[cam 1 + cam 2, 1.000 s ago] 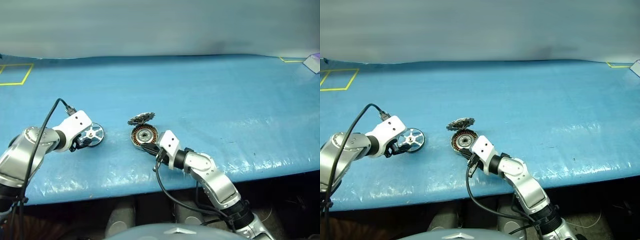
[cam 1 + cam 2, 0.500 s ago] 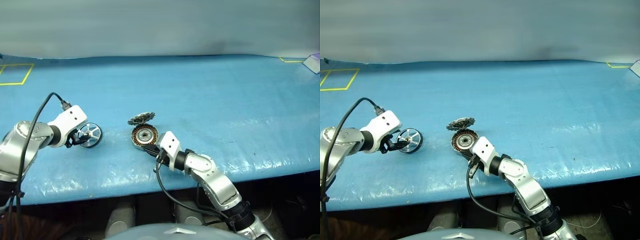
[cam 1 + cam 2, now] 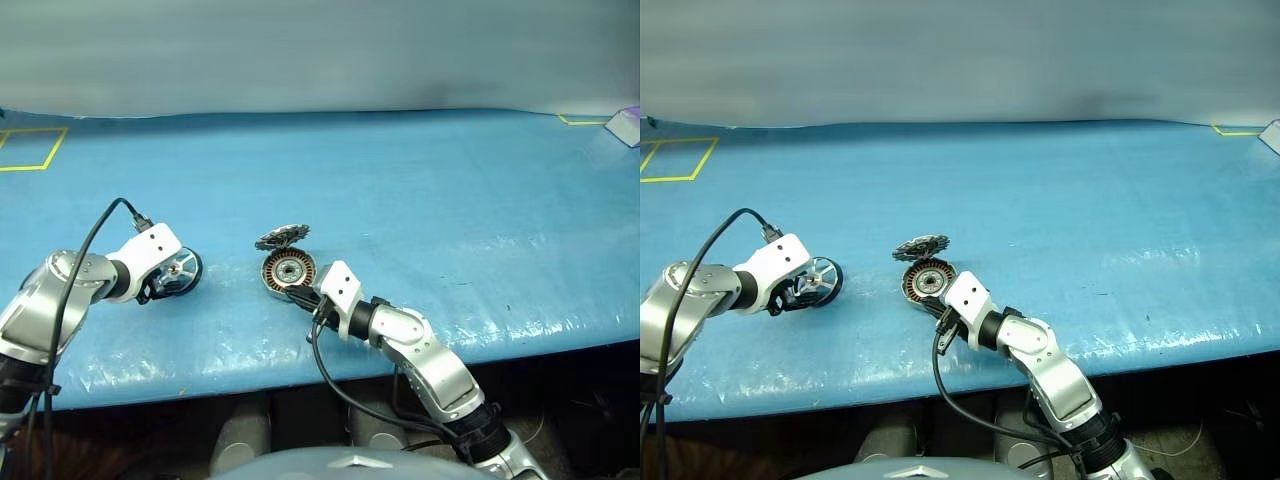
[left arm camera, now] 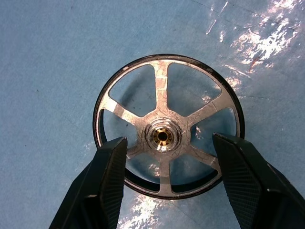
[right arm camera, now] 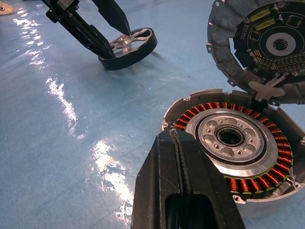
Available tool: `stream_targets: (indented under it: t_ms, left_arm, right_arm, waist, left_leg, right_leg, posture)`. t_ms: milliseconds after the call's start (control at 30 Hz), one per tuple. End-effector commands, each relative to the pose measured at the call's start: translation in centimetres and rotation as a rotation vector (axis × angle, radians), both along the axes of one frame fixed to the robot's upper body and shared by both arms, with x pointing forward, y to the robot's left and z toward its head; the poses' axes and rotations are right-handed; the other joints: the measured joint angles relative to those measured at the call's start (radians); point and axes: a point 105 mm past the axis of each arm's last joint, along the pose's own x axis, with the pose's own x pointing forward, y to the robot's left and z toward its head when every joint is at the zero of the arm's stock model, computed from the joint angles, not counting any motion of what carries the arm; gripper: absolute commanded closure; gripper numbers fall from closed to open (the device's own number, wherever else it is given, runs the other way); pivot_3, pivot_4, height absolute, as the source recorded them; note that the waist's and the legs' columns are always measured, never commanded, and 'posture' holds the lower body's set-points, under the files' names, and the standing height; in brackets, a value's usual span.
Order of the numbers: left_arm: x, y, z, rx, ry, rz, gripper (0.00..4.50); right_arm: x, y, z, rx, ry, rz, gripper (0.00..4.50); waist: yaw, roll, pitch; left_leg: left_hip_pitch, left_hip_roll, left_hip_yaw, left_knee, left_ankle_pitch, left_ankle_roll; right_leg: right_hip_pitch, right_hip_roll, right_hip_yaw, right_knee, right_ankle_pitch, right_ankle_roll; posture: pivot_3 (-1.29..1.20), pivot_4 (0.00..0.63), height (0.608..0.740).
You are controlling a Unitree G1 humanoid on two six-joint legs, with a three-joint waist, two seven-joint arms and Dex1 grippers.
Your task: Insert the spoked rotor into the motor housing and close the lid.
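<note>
Nearest me, my right gripper (image 5: 183,162) has its ribbed black fingers pressed together, the tips over the near rim of the one motor housing (image 5: 236,148): a flat round disc with copper-orange windings ringing a silver hub. Its single round lid (image 5: 267,45) stands hinged open behind it. To the left, my left gripper (image 4: 167,157) is spread wide around the one spoked rotor (image 4: 169,126), six silvery spokes in a dark rim, tilted over the glossy blue tabletop (image 3: 450,190).
</note>
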Motion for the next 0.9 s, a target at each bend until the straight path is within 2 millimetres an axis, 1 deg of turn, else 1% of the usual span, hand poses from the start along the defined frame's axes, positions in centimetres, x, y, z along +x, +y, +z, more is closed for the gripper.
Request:
stream_targets:
  t_ms: [33,67,167,267,500,567,700,833,900]
  left_arm:
    - [0.0,-0.2,-0.2,0.005,0.001,-0.013,1.4]
    - [0.0,-0.2,-0.3,0.007,0.001,-0.014,1.4]
    - [-0.1,-0.2,-0.5,0.009,0.007,-0.016,1.99]
    - [-0.2,-0.1,-0.7,0.011,0.018,-0.014,2.95]
    - [-0.3,0.2,-0.5,0.023,0.007,-0.013,2.95]
    - [-0.3,0.0,-0.5,0.011,0.002,-0.024,2.95]
    - [-0.7,-1.3,0.0,-0.052,-0.018,-0.093,2.95]
    - [-1.9,-2.5,-0.1,-0.148,0.006,-0.175,2.95]
    - [-2.7,-3.6,0.3,-0.243,-0.002,-0.252,2.95]
  right_arm:
    - [-0.2,0.3,1.2,0.034,-0.035,0.008,4.5]
    - [-0.2,0.3,1.2,0.034,-0.034,0.007,4.5]
    - [-0.2,0.3,1.1,0.033,-0.034,0.004,4.5]
    - [-0.1,0.3,1.1,0.033,-0.035,0.003,4.5]
    - [-0.1,0.3,1.1,0.034,-0.035,-0.001,4.5]
    - [0.0,0.2,1.1,0.031,-0.036,-0.004,4.5]
    - [0.1,-0.2,0.9,0.021,-0.037,-0.017,4.5]
    - [0.4,-1.1,0.5,0.005,-0.037,-0.045,4.5]
    - [0.5,-1.4,0.4,0.005,-0.039,-0.056,4.5]
  waist:
    - [0.0,0.0,0.0]
    - [0.0,0.0,0.0]
    - [0.0,0.0,0.0]
    - [0.0,0.0,0.0]
    - [-0.002,0.0,0.0]
    - [-0.002,0.0,0.0]
    - [-0.002,0.0,0.0]
    - [0.0,0.0,0.0]
    - [0.001,0.001,0.0]
  left_leg:
    - [0.0,0.0,0.0,0.0,0.0,0.0]
    - [0.0,0.0,0.0,0.0,0.0,0.0]
    - [0.0,0.0,0.0,0.0,0.0,0.0]
    - [0.0,0.0,0.0,0.0,0.0,0.0]
    - [0.001,0.0,0.0,0.001,0.0,0.0]
    - [0.001,0.0,0.0,0.001,0.0,0.0]
    - [0.001,0.0,0.0,0.001,0.0,0.0]
    - [0.001,0.0,0.001,0.001,0.0,0.0]
    - [0.001,0.0,0.001,0.001,0.0,0.0]
  right_leg:
    - [0.0,0.0,0.0,0.0,0.0,0.0]
    - [0.0,0.0,0.0,0.0,0.0,0.0]
    - [0.0,0.0,0.0,0.0,0.0,0.0]
    - [0.0,0.0,0.0,0.0,0.0,0.0]
    - [0.0,0.0,0.0,0.002,0.0,0.0]
    - [0.0,0.0,0.0,0.002,0.0,0.0]
    - [0.0,0.0,0.001,0.003,0.0,0.0]
    - [0.0,0.0,0.001,0.002,0.0,0.0]
    - [0.0,0.0,0.001,0.002,0.0,-0.001]
  posture:
    - [0.0,0.15,0.74]
    - [0.0,0.15,0.74]
    - [0.0,0.15,0.74]
    - [0.0,0.15,0.74]
    - [0.0,0.15,0.74]
    - [0.0,0.15,0.74]
    - [0.0,0.15,0.74]
    - [0.0,0.15,0.74]
    - [0.0,0.15,0.74]
